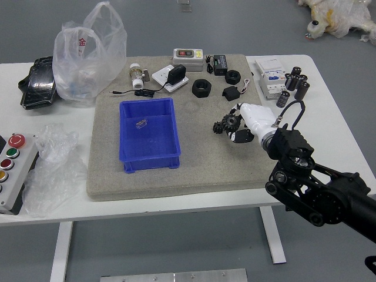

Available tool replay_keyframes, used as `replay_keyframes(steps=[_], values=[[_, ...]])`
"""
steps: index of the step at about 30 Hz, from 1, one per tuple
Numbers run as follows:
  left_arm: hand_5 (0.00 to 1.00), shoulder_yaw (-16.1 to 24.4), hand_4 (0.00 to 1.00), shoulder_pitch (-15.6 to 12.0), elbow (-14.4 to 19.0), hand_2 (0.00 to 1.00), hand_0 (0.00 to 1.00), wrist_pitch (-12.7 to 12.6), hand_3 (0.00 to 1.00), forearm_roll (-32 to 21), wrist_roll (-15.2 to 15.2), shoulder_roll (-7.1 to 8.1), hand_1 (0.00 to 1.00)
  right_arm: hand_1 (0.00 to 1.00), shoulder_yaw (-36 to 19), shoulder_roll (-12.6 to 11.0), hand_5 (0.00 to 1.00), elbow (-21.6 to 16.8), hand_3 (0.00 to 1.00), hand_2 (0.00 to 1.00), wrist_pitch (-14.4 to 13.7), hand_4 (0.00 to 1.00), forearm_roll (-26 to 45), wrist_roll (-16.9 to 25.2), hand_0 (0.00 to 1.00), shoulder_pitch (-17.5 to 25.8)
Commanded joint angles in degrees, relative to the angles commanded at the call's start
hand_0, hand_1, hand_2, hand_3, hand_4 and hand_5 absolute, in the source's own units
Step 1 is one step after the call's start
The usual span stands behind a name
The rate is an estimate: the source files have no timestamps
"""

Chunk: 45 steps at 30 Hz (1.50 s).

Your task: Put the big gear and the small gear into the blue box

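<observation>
The right hand (pixel 238 124) reaches in from the right, shut on the big gear (pixel 231 123), a black toothed wheel at its fingertips. Just left of that gear is the small black gear (pixel 218 127) on the grey mat; whether the two touch cannot be told. The blue box (pixel 149 141) stands open at the left of the mat, a small clear item inside, with a gap between it and the hand.
A grey mat (pixel 200 176) covers the table's middle. Behind lie black rings (pixel 201 88), a black block (pixel 231 93), a cable and a white plate. Plastic bags (pixel 88 53) and a button panel (pixel 13 170) are at the left, black cylinders (pixel 302 90) at the right.
</observation>
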<state>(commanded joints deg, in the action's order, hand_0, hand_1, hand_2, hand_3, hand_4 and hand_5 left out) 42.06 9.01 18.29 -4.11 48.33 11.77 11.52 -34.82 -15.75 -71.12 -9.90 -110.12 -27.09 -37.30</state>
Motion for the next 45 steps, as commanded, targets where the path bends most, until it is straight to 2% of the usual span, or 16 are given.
replay_keyframes(steps=[8, 9, 11, 14, 15, 20, 21, 26, 27, 32, 33, 38, 44, 45], values=[[0.345, 1.8, 0.664, -0.07, 0.32, 0.561, 0.646, 0.24, 0.65, 2.0, 1.3, 0.19, 0.582, 0.487, 7.82, 3.32, 0.002, -1.15, 0.573, 0.332, -4.8, 0.313, 3.98, 8.83, 0.269, -7.77], [0.347, 1.89, 0.664, -0.07, 0.34, 0.561, 0.646, 0.26, 0.651, 2.12, 1.37, 0.2, 0.583, 0.492, 8.73, 3.73, 0.002, -1.02, 0.578, 0.335, -5.16, 0.312, 4.67, 9.72, 0.294, -8.5], [0.347, 2.02, 0.664, -0.04, 0.37, 0.561, 0.646, 0.31, 0.651, 2.29, 1.47, 0.25, 0.583, 0.492, 10.63, 4.57, 0.002, -0.63, 0.578, 0.335, -5.51, 0.312, 5.83, 11.19, 0.294, -9.9], [0.347, 2.26, 0.664, 0.03, 0.42, 0.561, 0.646, 0.37, 0.651, 2.6, 1.62, 0.3, 0.583, 0.492, 12.96, 5.75, 0.002, 0.22, 0.578, 0.335, -4.47, 0.312, 4.93, 12.65, 0.294, -11.71], [0.349, 2.34, 0.665, 0.04, 0.43, 0.561, 0.645, 0.39, 0.651, 2.69, 1.67, 0.31, 0.583, 0.548, 13.41, 6.01, 0.002, 0.43, 0.602, 0.483, -4.12, 0.316, 4.56, 12.93, 0.378, -12.08], [0.349, 2.82, 0.665, 0.12, 0.5, 0.561, 0.645, 0.47, 0.651, 3.24, 1.97, 0.32, 0.583, 0.548, 15.05, 7.24, 0.002, 2.0, 0.602, 0.483, -1.32, 0.316, 3.12, 13.73, 0.378, -13.53], [0.348, 2.84, 0.666, 0.13, 0.5, 0.561, 0.645, 0.47, 0.651, 3.26, 1.97, 0.32, 0.583, 0.73, 15.18, 7.37, 0.147, 2.35, 0.75, 0.768, -0.83, 0.48, 3.17, 13.77, 0.579, -13.6], [0.348, 2.98, 0.666, 0.14, 0.53, 0.561, 0.645, 0.48, 0.651, 3.42, 2.07, 0.3, 0.583, 0.73, 15.74, 7.73, 0.147, 3.47, 0.75, 0.768, 0.8, 0.48, 3.44, 13.71, 0.579, -13.62], [0.349, 2.98, 0.666, 0.14, 0.53, 0.561, 0.645, 0.49, 0.651, 3.44, 2.08, 0.29, 0.583, 0.863, 15.74, 7.78, 0.154, 3.57, 0.958, 0.899, 0.88, 0.566, 3.43, 13.68, 0.713, -13.58], [0.349, 2.94, 0.666, 0.18, 0.52, 0.561, 0.645, 0.49, 0.651, 3.38, 2.03, 0.22, 0.583, 0.863, 15.22, 7.71, 0.154, 3.78, 0.958, 0.899, 1.03, 0.566, 3.28, 13.42, 0.713, -13.26], [0.349, 2.92, 0.666, 0.18, 0.52, 0.561, 0.646, 0.49, 0.651, 3.34, 2.02, 0.2, 0.583, 0.875, 15.05, 7.65, 0.156, 3.79, 0.976, 0.914, 1.12, 0.622, 3.28, 13.29, 0.744, -13.16], [0.349, 2.92, 0.666, 0.19, 0.52, 0.561, 0.646, 0.48, 0.651, 3.29, 2.03, 0.16, 0.583, 0.875, 13.25, 7.14, 0.156, 3.95, 0.976, 0.914, 0.96, 0.622, 3.98, 12.82, 0.744, -12.13], [0.349, 2.77, 0.666, 0.08, 0.5, 0.561, 0.646, 0.37, 0.651, 2.96, 1.93, 0.11, 0.583, 0.865, 8.43, 5.41, 0.153, 4.47, 0.965, 0.899, -1.8, 0.646, 7.47, 12.72, 0.745, -9.05], [0.349, 2.75, 0.666, 0.06, 0.5, 0.561, 0.646, 0.35, 0.651, 2.91, 1.92, 0.09, 0.583, 0.833, 7.54, 5.06, 0.16, 4.65, 0.933, 0.861, -2.18, 0.652, 7.66, 12.55, 0.724, -8.47]])
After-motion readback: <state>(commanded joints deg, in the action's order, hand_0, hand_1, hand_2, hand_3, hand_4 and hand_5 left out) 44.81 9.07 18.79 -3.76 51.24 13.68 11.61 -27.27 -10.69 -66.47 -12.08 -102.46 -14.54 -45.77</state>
